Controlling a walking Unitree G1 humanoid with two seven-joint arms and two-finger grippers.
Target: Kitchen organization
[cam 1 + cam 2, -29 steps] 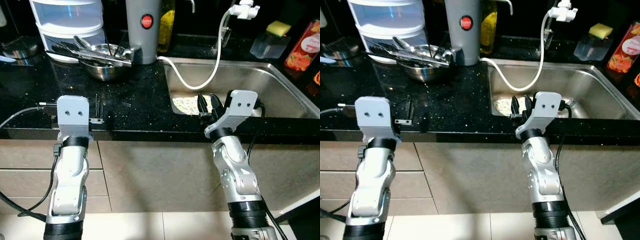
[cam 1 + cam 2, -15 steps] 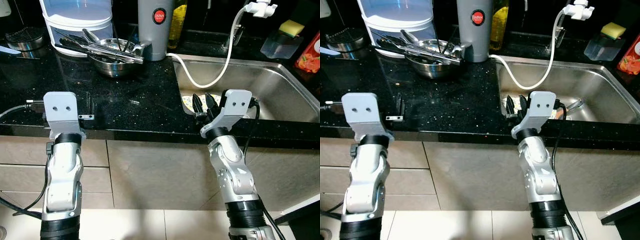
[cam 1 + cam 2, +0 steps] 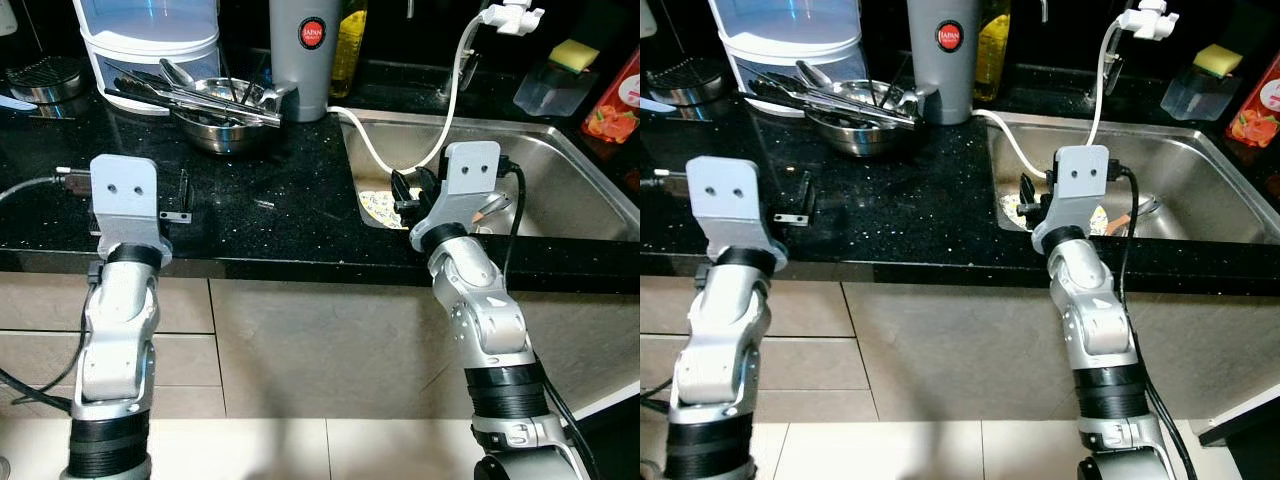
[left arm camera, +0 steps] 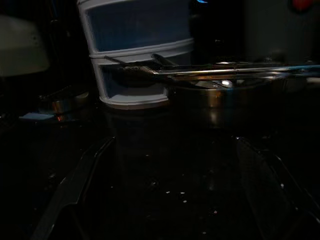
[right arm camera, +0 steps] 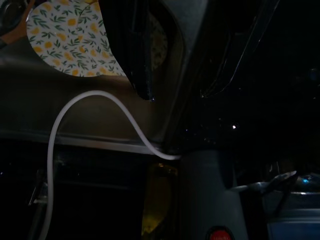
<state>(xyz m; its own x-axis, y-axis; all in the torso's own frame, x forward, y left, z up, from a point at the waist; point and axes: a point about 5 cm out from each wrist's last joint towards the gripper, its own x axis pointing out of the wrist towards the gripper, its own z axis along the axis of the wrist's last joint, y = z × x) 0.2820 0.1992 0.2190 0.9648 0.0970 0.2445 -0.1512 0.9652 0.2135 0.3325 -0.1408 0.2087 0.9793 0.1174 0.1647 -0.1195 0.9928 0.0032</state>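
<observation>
Your right gripper, open and empty, hangs above the patterned plate; organizing apparently remains unstarted.

Right end effector over sink

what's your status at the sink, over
Right gripper open at sink's left rim, above patterned plate. Left gripper open over counter. White hose nearby.
</observation>
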